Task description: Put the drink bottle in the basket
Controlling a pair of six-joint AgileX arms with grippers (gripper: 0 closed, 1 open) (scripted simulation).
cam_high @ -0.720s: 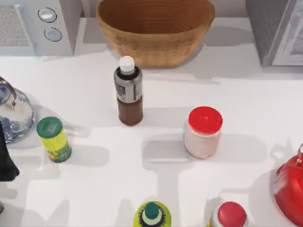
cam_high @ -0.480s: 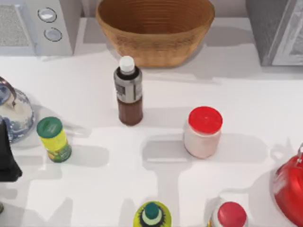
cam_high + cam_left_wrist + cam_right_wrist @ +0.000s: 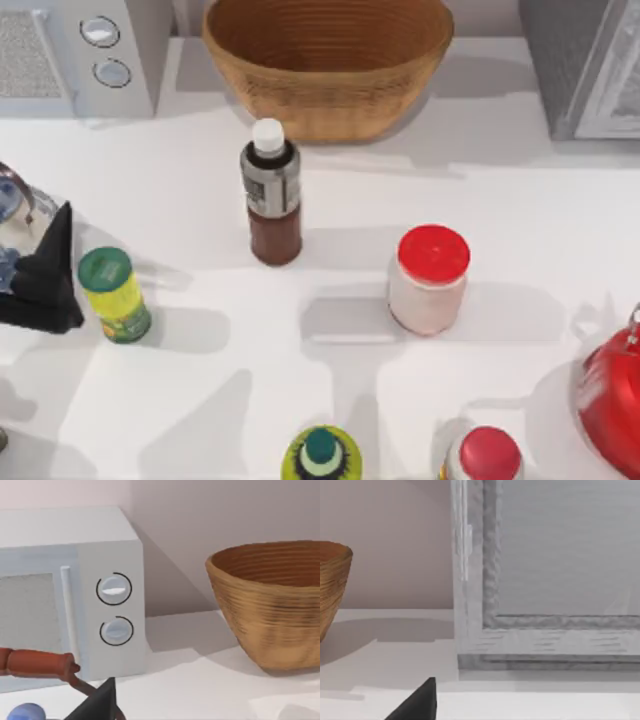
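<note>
Standing upright: drink bottle (image 3: 271, 192), dark brown, white cap.

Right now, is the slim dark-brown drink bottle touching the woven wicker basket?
Apart. The top view shows bare white table between the drink bottle and the basket.

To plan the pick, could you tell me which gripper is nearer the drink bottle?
Left. The left gripper sits left of the drink bottle, beside the green-capped bottle.

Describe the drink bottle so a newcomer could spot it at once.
Find the wicker basket at the table's far edge. Just in front of its left half stands the drink bottle, upright. It alone is tall and slim, with dark brown liquid, a grey label band and a small white cap.
</note>
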